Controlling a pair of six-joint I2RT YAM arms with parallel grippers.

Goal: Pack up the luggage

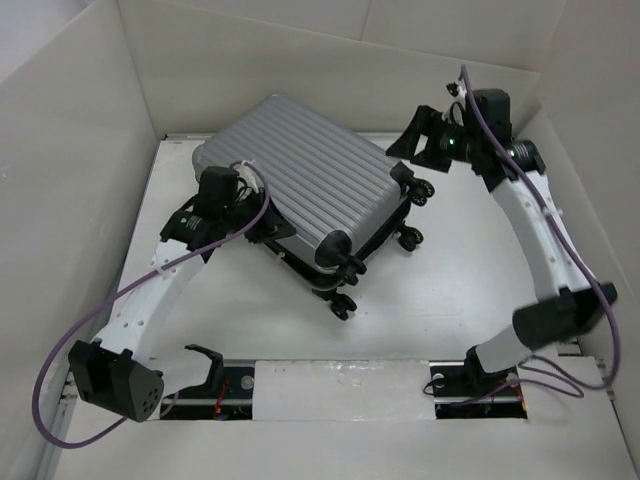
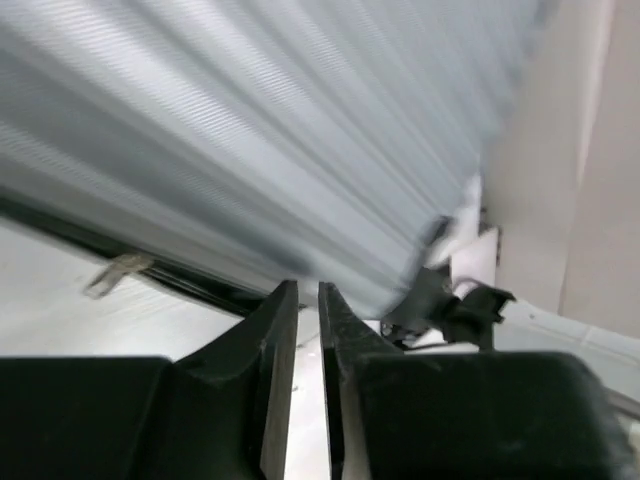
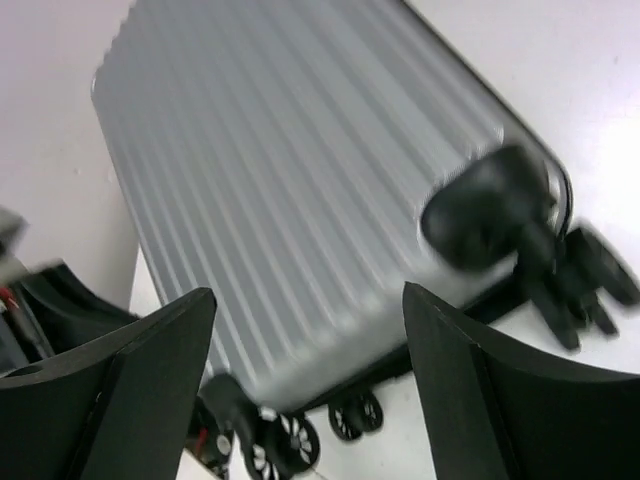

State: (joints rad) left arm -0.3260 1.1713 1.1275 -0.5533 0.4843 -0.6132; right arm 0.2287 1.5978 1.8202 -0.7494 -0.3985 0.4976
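White table (image 1: 450,290) boxed in by pale walls (image 1: 80,120). The luggage (image 1: 300,170) lies closed and diagonal at centre-left, wheels (image 1: 410,238) facing right. Left gripper (image 2: 308,290) sits at its near-left edge by the seam, fingers pinched almost together with nothing visible between them. Right gripper (image 3: 308,292) hovers above the wheel end, spread wide and empty.
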